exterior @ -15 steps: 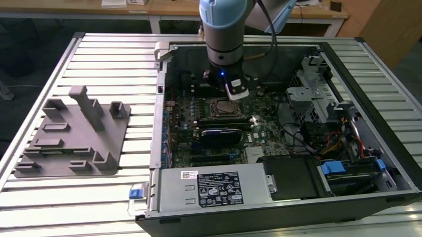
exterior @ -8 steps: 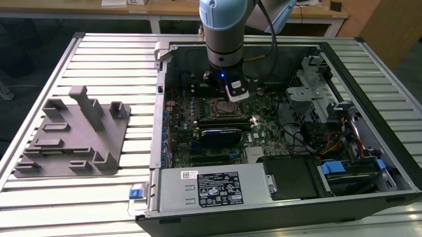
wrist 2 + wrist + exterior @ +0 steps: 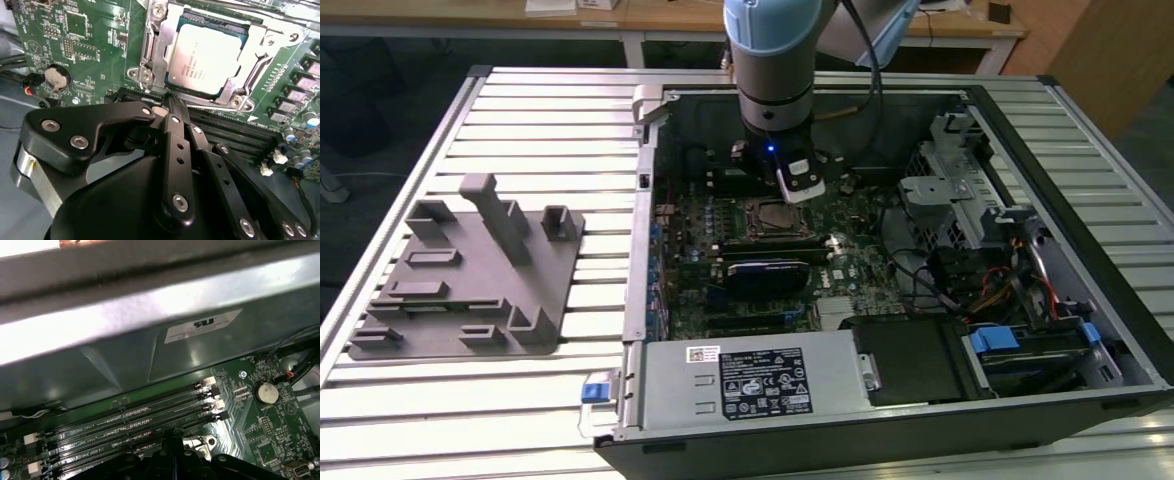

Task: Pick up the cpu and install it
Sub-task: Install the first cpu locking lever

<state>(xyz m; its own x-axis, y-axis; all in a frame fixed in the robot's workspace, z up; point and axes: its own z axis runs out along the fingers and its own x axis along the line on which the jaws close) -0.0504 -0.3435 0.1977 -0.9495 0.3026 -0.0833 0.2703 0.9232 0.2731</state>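
Observation:
The cpu [image 3: 207, 57], a flat square chip with a silvery top plate, lies in the motherboard socket, with the metal frame [image 3: 150, 47] around it. In the exterior view the cpu [image 3: 778, 214] sits mid-board inside the open computer case. My gripper [image 3: 170, 102] hovers just beside the socket over the memory slots [image 3: 235, 130]. Its black fingers [image 3: 177, 150] are pressed together at the tips with nothing between them. In the exterior view the gripper [image 3: 798, 187] hangs from the arm just above the socket's far edge.
A grey plastic fixture block [image 3: 467, 270] lies on the slatted table at the exterior view's left. The case wall [image 3: 150, 325] rises behind the memory slots [image 3: 130, 420]. A power supply [image 3: 747, 385], cables and a drive cage [image 3: 987, 270] crowd the case.

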